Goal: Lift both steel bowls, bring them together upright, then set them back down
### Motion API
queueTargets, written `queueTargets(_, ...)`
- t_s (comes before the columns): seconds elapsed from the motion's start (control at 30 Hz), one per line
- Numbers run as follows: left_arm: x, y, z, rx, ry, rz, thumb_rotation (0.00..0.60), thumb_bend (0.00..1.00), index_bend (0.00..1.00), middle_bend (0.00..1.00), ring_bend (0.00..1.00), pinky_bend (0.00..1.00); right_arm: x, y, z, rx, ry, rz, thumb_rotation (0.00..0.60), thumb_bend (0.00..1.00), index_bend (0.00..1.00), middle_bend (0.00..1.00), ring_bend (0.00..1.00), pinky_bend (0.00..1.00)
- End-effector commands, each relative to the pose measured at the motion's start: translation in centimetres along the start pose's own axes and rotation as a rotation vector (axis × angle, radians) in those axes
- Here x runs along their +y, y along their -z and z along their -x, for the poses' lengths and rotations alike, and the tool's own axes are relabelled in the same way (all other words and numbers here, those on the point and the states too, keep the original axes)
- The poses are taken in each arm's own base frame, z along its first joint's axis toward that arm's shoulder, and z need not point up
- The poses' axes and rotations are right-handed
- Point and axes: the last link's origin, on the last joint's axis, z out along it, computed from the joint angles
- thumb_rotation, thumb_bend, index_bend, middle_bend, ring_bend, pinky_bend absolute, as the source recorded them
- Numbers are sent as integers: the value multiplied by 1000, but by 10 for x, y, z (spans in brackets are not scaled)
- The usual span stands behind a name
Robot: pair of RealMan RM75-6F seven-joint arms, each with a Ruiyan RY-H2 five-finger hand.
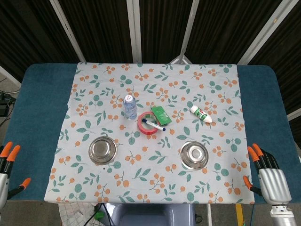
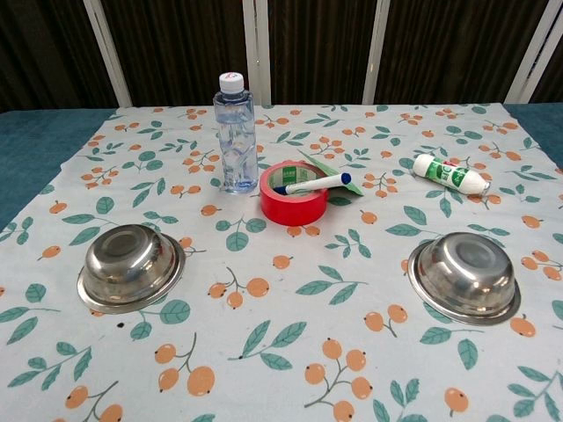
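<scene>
Two steel bowls lie upside down on the floral cloth. The left bowl [image 1: 102, 150] [image 2: 130, 266] lies front left, the right bowl [image 1: 194, 154] [image 2: 464, 276] front right. My left hand [image 1: 6, 169] shows only at the left edge of the head view, off the cloth, fingers apart and holding nothing. At the right edge, well right of the right bowl, my right hand [image 1: 269, 175] hovers with fingers spread and empty. Neither hand appears in the chest view.
Between and behind the bowls stand a small water bottle [image 1: 130, 107] [image 2: 236, 134], a red tape roll [image 1: 149, 123] [image 2: 294, 192] with a marker across it, a green packet [image 1: 161, 114] and a white tube [image 1: 201, 114] [image 2: 451, 174]. Blue table [image 1: 42, 94] borders the cloth.
</scene>
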Motion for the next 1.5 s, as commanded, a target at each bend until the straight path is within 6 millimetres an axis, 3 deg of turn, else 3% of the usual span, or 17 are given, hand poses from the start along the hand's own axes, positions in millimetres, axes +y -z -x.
queueTargets(0.03, 1, 0, 1, -5, -2, 1, 600, 64, 15, 0, 0, 118, 0, 0, -1, 17, -4, -4, 600, 341, 30, 19, 85, 116)
queueTargets(0.63, 7, -1, 8, 2, -52, 49, 600, 66, 59, 0, 0, 118, -3, -2, 3, 8, -137, -36, 600, 335, 90, 18, 106, 116)
queueTargets(0.8, 4, -3, 7, 3, -68, 25, 600, 63, 59, 0, 0, 118, -5, -3, 7, -26, -146, -39, 600, 242, 90, 18, 106, 116)
queueTargets(1.0, 7, -4, 12, -66, -21, 41, 600, 48, 59, 0, 0, 119, -9, -5, 8, -40, -140, -54, 600, 240, 90, 18, 106, 116)
queueTargets(1.27, 21, -35, 10, -238, 47, 80, 600, 28, 51, 0, 0, 118, -25, -32, 4, -126, -75, -129, 600, 238, 90, 18, 93, 115)
queueTargets(1.5, 53, -66, 10, -351, 51, 149, 600, 0, 48, 0, 0, 113, -54, -62, -3, -244, 1, -152, 600, 238, 90, 17, 67, 94)
